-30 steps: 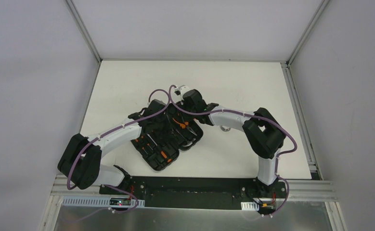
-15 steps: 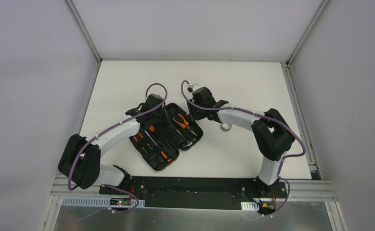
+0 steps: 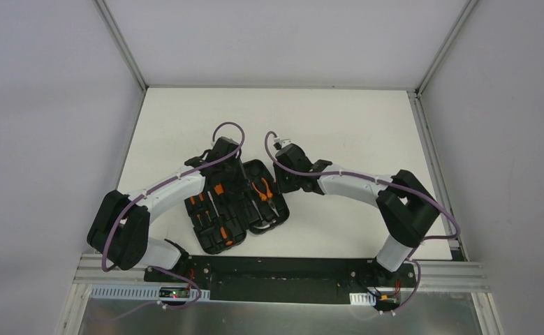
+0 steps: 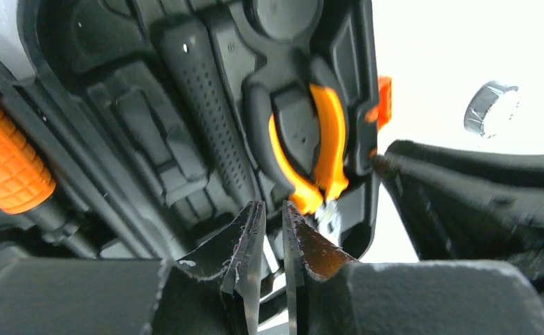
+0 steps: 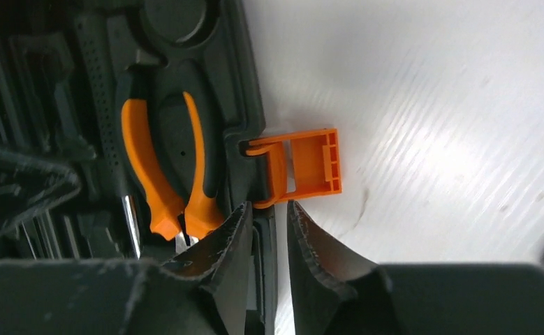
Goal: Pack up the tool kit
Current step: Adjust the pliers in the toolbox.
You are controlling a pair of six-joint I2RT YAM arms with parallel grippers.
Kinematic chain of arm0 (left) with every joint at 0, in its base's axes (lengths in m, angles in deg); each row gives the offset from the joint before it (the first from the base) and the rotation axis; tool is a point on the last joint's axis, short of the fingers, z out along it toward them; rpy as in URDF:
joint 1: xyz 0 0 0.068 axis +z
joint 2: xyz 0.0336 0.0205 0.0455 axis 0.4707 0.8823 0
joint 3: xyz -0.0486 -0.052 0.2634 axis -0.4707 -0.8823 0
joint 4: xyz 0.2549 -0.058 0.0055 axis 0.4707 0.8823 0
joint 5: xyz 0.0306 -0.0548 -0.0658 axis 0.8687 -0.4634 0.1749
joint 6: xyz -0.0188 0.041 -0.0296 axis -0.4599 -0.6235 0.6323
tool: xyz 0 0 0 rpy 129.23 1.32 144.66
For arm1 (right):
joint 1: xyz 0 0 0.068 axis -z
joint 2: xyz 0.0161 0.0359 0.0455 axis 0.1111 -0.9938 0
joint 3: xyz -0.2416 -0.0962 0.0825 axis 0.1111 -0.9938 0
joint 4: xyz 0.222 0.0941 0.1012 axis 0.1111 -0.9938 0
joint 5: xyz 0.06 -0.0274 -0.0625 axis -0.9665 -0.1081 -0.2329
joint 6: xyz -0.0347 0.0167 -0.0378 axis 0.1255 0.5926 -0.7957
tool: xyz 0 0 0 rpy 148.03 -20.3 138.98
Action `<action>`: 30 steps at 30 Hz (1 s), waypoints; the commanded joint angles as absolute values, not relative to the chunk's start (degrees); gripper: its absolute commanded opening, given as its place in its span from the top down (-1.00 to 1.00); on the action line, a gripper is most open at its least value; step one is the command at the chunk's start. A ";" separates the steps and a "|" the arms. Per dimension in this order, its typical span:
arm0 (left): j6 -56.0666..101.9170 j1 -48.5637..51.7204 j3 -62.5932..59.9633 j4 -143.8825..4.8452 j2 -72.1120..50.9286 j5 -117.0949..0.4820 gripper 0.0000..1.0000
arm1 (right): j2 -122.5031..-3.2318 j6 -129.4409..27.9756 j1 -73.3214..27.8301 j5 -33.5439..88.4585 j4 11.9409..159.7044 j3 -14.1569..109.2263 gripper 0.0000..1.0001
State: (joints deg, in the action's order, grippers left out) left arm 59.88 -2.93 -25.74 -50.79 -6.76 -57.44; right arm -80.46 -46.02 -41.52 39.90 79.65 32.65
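Note:
The black tool kit case (image 3: 216,244) lies open at the table's middle. Orange-handled pliers (image 3: 262,190) sit in its right half and screwdrivers (image 3: 216,202) in its left half. My left gripper (image 3: 231,164) is at the case's far end, its jaws nearly together over the moulded slots (image 4: 206,105) just short of the pliers (image 4: 318,139); nothing shows held between them. My right gripper (image 3: 281,183) is at the case's right rim (image 5: 251,105), shut around it just below the open orange latch (image 5: 311,164), beside the pliers (image 5: 164,167).
A small round silvery part (image 4: 491,108) lies on the white table right of the case; the right arm hides it in the top view. An orange knurled handle (image 4: 3,167) sits in the left half. Grey walls enclose the table.
The case has turned a little, still slanted to the table, and shifted left. The right gripper came down along its right rim. The left gripper drew back to the far end.

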 commanded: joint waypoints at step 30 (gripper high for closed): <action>60.75 -2.60 -23.73 -50.71 -1.30 -62.09 0.69 | -88.29 -32.77 -52.93 44.82 52.10 50.87 0.79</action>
State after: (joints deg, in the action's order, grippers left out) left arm 60.32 -2.93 -25.13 -50.79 -1.75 -61.25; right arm -86.80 -33.95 -52.53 44.46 55.89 47.67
